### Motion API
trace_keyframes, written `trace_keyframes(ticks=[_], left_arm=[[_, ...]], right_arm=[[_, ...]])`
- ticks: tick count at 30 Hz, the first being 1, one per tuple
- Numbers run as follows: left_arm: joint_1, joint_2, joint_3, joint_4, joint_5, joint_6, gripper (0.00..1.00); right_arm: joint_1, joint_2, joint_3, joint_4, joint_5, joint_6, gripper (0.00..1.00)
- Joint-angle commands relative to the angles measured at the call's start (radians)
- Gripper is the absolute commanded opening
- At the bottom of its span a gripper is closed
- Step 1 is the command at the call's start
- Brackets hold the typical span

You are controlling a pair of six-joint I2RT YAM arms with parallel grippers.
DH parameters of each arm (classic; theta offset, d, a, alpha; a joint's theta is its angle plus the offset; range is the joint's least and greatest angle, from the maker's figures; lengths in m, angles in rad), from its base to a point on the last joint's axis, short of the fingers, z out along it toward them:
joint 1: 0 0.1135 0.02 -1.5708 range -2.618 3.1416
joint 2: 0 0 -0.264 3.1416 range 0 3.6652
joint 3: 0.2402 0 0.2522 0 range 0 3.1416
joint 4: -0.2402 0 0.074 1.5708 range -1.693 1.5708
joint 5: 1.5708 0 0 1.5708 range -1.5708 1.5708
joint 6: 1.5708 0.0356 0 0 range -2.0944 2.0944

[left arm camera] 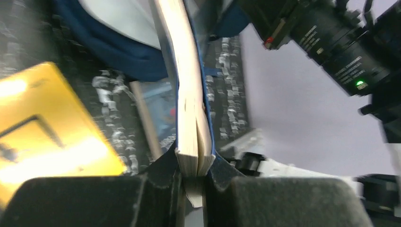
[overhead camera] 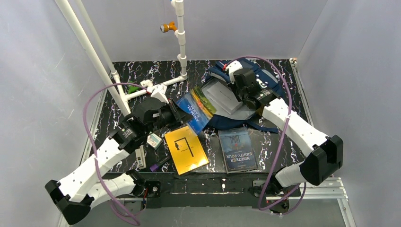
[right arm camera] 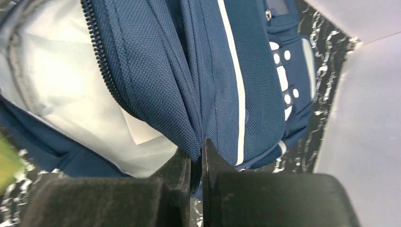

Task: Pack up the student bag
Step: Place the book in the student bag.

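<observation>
The student bag (overhead camera: 223,121), navy with pale stripes, lies at the back right of the table. Its main pocket is unzipped and shows the grey lining (overhead camera: 222,98). My right gripper (overhead camera: 240,96) is over the bag. In the right wrist view it (right arm camera: 197,153) is shut on a fold of the bag's navy fabric (right arm camera: 156,71) beside the zip, with the lining (right arm camera: 71,94) to the left. My left gripper (left arm camera: 194,168) is shut on the lower edge of a blue paperback book (left arm camera: 189,94). From above, that book (overhead camera: 197,108) is tilted, with its far end at the bag's opening.
A yellow book (overhead camera: 186,150) and a dark "Nineteen Eighty-Four" book (overhead camera: 238,149) lie flat near the front. A small box (overhead camera: 154,140), a white stick (overhead camera: 140,156) and a purple item (overhead camera: 155,166) sit by the left arm. A white pipe frame (overhead camera: 181,42) stands at the back.
</observation>
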Motion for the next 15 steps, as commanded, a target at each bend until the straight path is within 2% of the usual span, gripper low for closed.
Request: trace_keyframes(ticks=[1,4,12,15], left_arm=[[0.167,0.106,-0.175,0.561,0.485,-0.418,0.00],[0.176,0.186,-0.113,0.571,0.512,-0.406,0.00],[0.181,0.375,-0.053,0.683,0.545,-0.575,0.00],[0.181,0.413,-0.011,0.711,0.537,-0.572,0.00]], right_arm=[[-0.061,-0.120,0.048,0.086,-0.147,0.190,0.01],[-0.068,-0.125,0.046,0.090,-0.148,0.199,0.01],[-0.070,-0.121,0.074,0.090,-0.195,0.245,0.01],[-0.070,-0.122,0.070,0.085,-0.206,0.249,0.01]])
